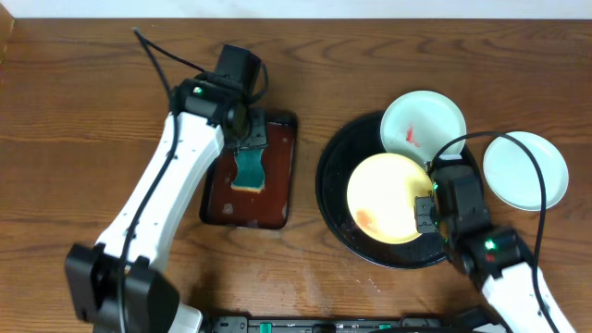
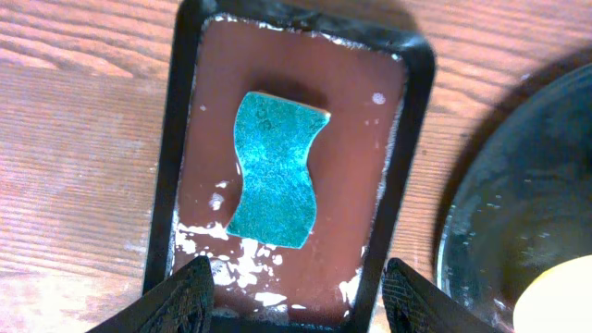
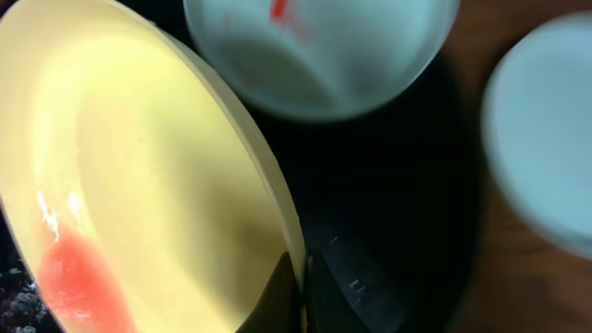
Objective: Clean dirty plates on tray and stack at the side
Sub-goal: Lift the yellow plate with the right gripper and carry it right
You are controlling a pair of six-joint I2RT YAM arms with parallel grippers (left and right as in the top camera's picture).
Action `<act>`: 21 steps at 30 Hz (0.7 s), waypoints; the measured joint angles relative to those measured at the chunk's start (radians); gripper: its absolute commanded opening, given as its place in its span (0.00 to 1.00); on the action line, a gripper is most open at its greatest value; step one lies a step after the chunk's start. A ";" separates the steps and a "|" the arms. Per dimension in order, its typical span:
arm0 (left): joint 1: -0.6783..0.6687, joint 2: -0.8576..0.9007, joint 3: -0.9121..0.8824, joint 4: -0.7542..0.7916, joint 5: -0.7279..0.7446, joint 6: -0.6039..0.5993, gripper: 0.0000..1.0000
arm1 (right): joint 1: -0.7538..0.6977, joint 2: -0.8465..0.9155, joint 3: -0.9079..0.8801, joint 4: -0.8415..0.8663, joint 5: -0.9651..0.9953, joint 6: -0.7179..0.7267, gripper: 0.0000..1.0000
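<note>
A: Nearest edge first. What do we log for the right gripper (image 3: 302, 287)?

B: Closed, with its fingers pinched on the rim of the pale yellow plate (image 1: 388, 194), at the plate's right side. A red smear (image 3: 79, 277) sits on the plate's near-left part. The plate is lifted.

A: And beneath it?

B: The black tray (image 1: 335, 153). The yellow plate is held over it, toward the near half.

A: Farther out, on the right?

B: We note a white plate (image 1: 525, 169) on the counter (image 1: 74, 139), outside the black tray and just beside its right rim.

A: On the left, at about the same depth?

B: A blue-green sponge (image 2: 275, 171) lies flat in the reddish-brown rectangular tray (image 2: 166, 185), with white foam flecks (image 2: 236, 268) around it. The left gripper (image 2: 296, 301) hovers above it with its fingers spread wide. It holds nothing and is clear of the sponge.

A: Farthest item?

B: The second white plate (image 1: 423, 123), with a red streak (image 1: 412, 137) near its centre. It sits at the black tray's far edge and overlaps the rim. It is close against the yellow plate, but we cannot tell whether they touch.
</note>
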 measured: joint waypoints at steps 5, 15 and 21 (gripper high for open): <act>0.000 -0.051 0.000 -0.007 0.002 0.006 0.80 | 0.137 -0.052 0.051 0.041 0.210 -0.029 0.01; 0.000 -0.056 0.000 -0.073 0.006 0.000 0.82 | 0.354 -0.046 0.079 0.115 0.470 -0.212 0.01; 0.000 -0.056 0.000 -0.074 0.006 0.000 0.82 | 0.462 -0.021 0.079 0.114 0.547 -0.289 0.01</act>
